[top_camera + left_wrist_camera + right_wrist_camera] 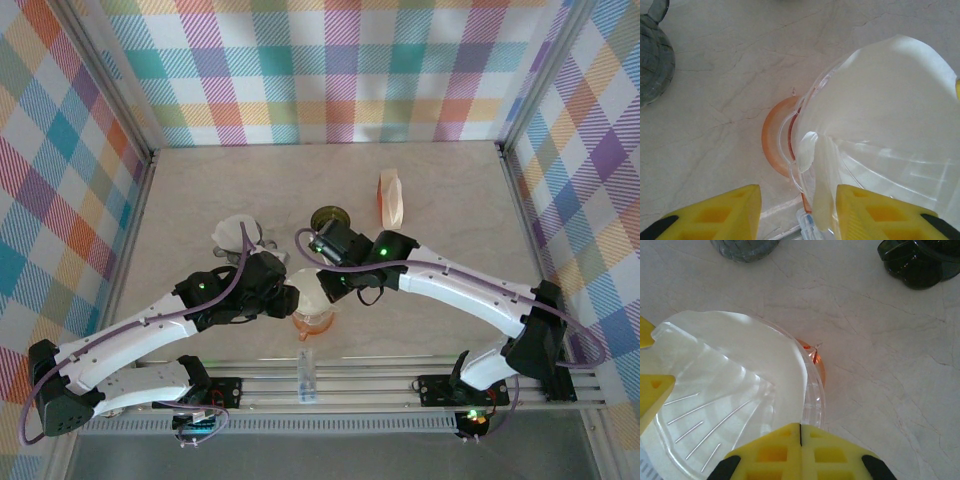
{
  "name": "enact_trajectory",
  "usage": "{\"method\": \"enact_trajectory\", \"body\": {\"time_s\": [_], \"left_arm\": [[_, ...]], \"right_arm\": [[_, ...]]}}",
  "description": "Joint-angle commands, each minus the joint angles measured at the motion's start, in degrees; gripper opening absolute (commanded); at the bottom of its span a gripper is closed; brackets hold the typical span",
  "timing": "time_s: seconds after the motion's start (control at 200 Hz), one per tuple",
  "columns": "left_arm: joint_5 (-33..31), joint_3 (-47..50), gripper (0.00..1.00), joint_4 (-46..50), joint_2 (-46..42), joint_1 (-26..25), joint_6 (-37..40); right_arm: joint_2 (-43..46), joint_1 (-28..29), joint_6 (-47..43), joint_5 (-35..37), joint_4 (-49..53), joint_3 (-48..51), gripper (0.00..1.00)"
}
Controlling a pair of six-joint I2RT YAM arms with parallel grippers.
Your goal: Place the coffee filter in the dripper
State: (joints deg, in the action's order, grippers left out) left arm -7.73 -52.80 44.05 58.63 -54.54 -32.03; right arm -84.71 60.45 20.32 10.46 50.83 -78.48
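A clear dripper on an orange base stands near the table's front edge, between my two grippers. The white coffee filter sits inside its cone, standing higher on one side. My left gripper is at the dripper's left side. In the left wrist view the left gripper is open, with the dripper's rim and a fold of the filter between its yellow fingers. My right gripper is shut at the dripper's rim, and the filter's edge runs into the seam between its fingers.
A dark green dripper and a grey glass piece with white papers lie just behind the arms. An orange and white object stands farther back right. A small clear tube rests on the front rail. Checked walls enclose the table.
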Motion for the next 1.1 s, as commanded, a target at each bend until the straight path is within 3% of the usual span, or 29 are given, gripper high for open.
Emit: {"method": "enact_trajectory", "body": {"time_s": [0.0, 0.41, 0.635, 0.835, 0.89, 0.995, 1.095], "left_arm": [[1.4, 1.1, 0.47, -1.6, -1.8, 0.8, -0.9], [4.0, 2.8, 0.62, -5.1, -5.5, 2.7, -1.6], [2.5, 3.0, 0.43, -2.7, -3.9, 3.7, -1.9], [4.2, 3.5, 0.35, -2.7, -3.7, 4.1, -1.5], [4.1, 3.3, 0.34, -2.3, -3.6, 4.0, -1.3], [4.0, 3.1, 0.34, -1.9, -3.6, 4.0, -1.0], [4.1, 3.0, 0.35, -1.9, -3.6, 4.1, -1.0]], "right_arm": [[-1.1, 0.7, -0.3, 1.3, 1.7, -1.6, 0.00], [-1.8, 1.4, -0.3, 2.0, 2.1, -2.1, 0.00], [-1.7, 1.4, 0.1, 1.7, 1.9, -2.2, 0.00], [-1.4, 1.4, 0.6, 1.8, 1.7, -2.4, 0.00], [-1.2, 1.4, 0.9, 1.9, 1.7, -2.6, 0.08], [-0.7, 1.4, 1.3, 1.6, 1.8, -3.9, 0.53], [-0.5, 1.3, 2.1, 1.9, 1.7, -4.3, 0.62]]}}
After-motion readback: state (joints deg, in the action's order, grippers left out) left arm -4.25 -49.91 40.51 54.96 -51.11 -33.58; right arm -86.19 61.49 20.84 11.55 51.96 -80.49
